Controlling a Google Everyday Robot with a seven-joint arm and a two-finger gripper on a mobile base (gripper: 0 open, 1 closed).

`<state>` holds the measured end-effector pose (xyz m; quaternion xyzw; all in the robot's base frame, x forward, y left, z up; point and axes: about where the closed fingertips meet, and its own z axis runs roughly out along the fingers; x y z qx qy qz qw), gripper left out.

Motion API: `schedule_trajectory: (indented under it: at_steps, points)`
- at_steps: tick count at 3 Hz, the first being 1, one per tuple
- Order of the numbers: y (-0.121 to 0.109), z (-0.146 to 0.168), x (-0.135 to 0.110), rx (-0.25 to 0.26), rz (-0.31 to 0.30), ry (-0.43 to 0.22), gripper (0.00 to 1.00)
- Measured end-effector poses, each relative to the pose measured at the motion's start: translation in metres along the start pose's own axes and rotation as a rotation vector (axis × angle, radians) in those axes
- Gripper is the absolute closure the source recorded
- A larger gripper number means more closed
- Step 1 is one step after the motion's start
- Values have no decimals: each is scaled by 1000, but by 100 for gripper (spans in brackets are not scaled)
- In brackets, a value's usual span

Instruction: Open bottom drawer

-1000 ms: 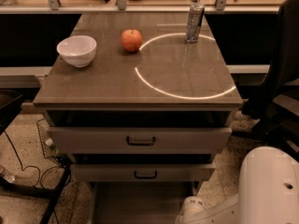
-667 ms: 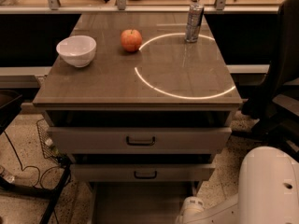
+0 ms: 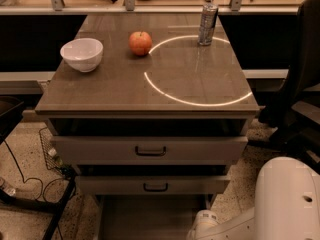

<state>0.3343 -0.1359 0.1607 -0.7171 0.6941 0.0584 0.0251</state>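
bottom drawer (image 3: 150, 218): lowest grey front under the bench's (image 3: 125, 94) front edge, at the very bottom of the view, below the middle drawer (image 3: 115, 185) and top drawer (image 3: 100, 149). Its handle doesn't show here; the handles on the two above do. Looks open to me, with the inside of the pulled-out box visible.

Change over the last second: my gripper opened. The drawers, the stuff on top and my arm (image 3: 287, 204) all sit where they were. So the pull looks done. I read this as just after the pull, with the gripper letting go of the open drawer.

gripper: out of view, probably below the frame off the bench's front right corner. Only the white arm shell and a joint show there. It's spread wide, but I can't tell whether it touches anything. Nothing of mine shows on the drawer front.

On top: bowl (image 3: 81, 54) near the left edge, apple (image 3: 140, 43) mid-bench toward the back edge, can (image 3: 207, 24) at the back right corner. None of them blocks a pull.

Next, my guess: back the open gripper away from that handle. Watch arm clearance against the chair (image 3: 300, 59) beside the right edge.
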Motion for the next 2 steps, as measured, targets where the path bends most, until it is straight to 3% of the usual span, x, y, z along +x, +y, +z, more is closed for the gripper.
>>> schedule_trajectory:
  at_steps: [1, 2]
  points:
    - [1, 1, 0, -2, 0, 0, 0]
    - [1, 1, 0, -2, 0, 0, 0]
